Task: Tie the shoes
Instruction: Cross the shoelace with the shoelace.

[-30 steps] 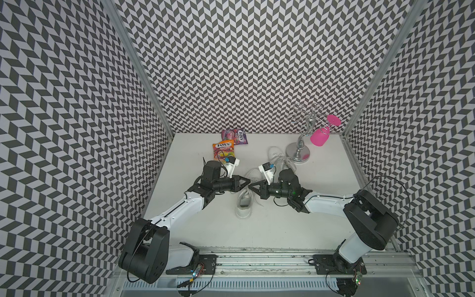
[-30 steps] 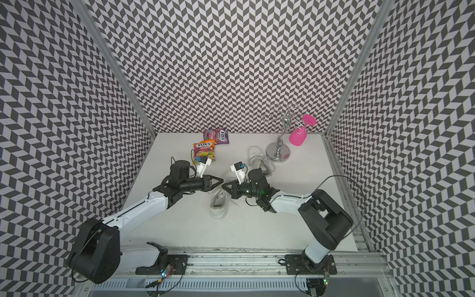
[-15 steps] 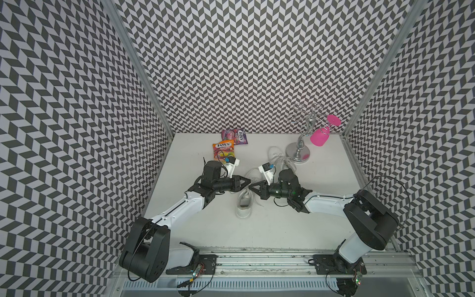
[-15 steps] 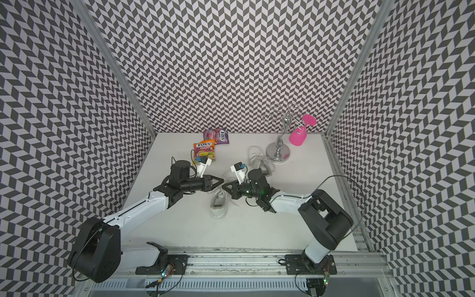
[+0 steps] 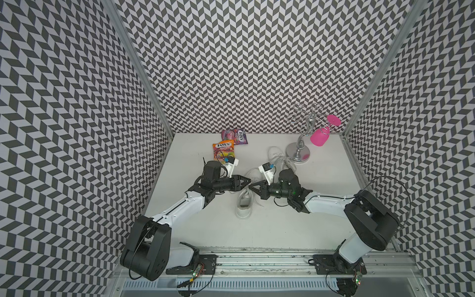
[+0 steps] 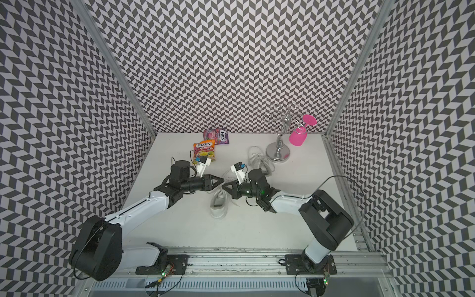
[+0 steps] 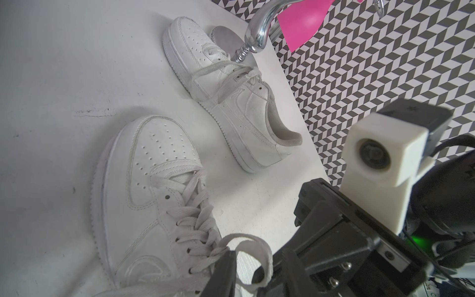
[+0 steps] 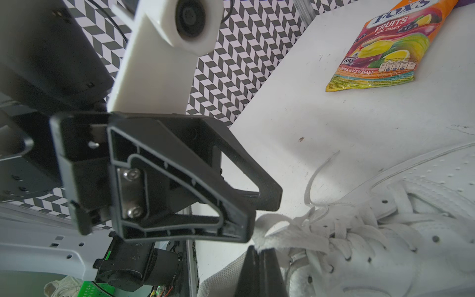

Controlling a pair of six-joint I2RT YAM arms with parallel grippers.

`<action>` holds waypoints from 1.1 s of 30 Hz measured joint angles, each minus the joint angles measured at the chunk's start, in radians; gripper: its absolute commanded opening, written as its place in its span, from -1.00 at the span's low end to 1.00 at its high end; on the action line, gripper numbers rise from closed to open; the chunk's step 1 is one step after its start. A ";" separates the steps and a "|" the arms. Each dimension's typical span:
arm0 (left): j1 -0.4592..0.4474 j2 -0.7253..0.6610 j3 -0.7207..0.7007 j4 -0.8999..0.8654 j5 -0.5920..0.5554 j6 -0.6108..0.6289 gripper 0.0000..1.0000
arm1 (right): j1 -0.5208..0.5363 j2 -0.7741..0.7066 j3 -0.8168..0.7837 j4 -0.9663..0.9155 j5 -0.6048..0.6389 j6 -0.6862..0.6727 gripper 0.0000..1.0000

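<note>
Near shoe (image 5: 243, 203) mid-surface, far shoe (image 5: 280, 160) by the chrome stand (image 5: 298, 154). Step: forming the bow on the near shoe. Right claw (image 8: 259, 253) pressed together, pinching a lace loop (image 7: 253, 243). Left claw (image 8: 259, 213) spread, nothing held. Next, likely: left takes the other lace (image 8: 312, 180).

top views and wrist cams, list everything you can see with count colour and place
shoes: 2, white; near shoe mid-table between the claws, far shoe beside the stand
candy bags: 2; orange bag and purple bag near the back wall
glass stand: 1, silver, back right
cup: 1, pink, hanging on the stand
table: 1, white
left claw: 1, black, partly open over the near shoe's laces
right claw: 1, black, shut on a lace loop
</note>
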 measured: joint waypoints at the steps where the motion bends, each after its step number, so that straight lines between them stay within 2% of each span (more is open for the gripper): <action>1: 0.000 0.000 0.000 0.004 0.002 -0.002 -0.33 | 0.000 0.000 0.000 0.000 0.000 0.000 -1.00; 18: 0.032 -0.007 -0.050 0.048 0.019 -0.034 -0.30 | 0.000 -0.016 -0.075 0.027 -0.018 -0.005 -1.00; 33: 0.018 0.013 -0.055 0.059 0.063 -0.037 -0.32 | 0.000 -0.016 -0.080 0.038 -0.027 -0.026 -1.00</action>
